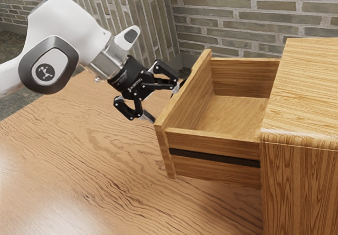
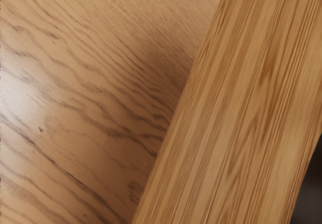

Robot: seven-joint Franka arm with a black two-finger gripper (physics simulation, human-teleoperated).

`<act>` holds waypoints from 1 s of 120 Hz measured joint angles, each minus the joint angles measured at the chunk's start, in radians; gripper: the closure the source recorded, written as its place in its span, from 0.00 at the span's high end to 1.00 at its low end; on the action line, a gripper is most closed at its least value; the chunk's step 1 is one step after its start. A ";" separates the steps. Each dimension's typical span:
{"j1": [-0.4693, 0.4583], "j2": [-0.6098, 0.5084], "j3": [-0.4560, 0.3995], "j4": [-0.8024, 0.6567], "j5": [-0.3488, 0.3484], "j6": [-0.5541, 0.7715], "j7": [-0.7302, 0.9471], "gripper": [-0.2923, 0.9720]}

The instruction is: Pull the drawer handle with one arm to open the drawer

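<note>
Drawer (image 1: 232,113) stands pulled well out of the cabinet (image 1: 301,166) at the exterior view's right, the gripper (image 1: 161,102) spread wide against its front, presumably because the handle sits there.

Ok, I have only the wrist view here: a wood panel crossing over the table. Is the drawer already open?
Observer: Yes. In the exterior view the drawer stands pulled far out of the cabinet.
Operator: Is there something inside it?
Observer: No, its inside is bare wood.
Operator: And where is the gripper now?
Observer: The gripper is at the outer side of the drawer's front panel, toward the exterior view's left. The panel hides the handle, so I cannot tell if the gripper holds it.
</note>
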 joint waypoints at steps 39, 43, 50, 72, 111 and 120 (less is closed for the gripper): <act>0.040 -0.011 -0.013 -0.026 -0.002 0.001 0.005 0.75; 0.044 -0.011 -0.016 -0.026 -0.003 0.001 0.006 0.75; 0.048 -0.013 -0.019 -0.028 -0.002 0.001 0.006 0.75; 0.075 -0.029 -0.026 -0.047 -0.002 0.001 0.010 0.75; 0.156 -0.052 -0.053 -0.074 0.000 -0.007 0.029 0.75; 0.189 -0.056 -0.068 -0.085 -0.002 -0.008 0.034 0.75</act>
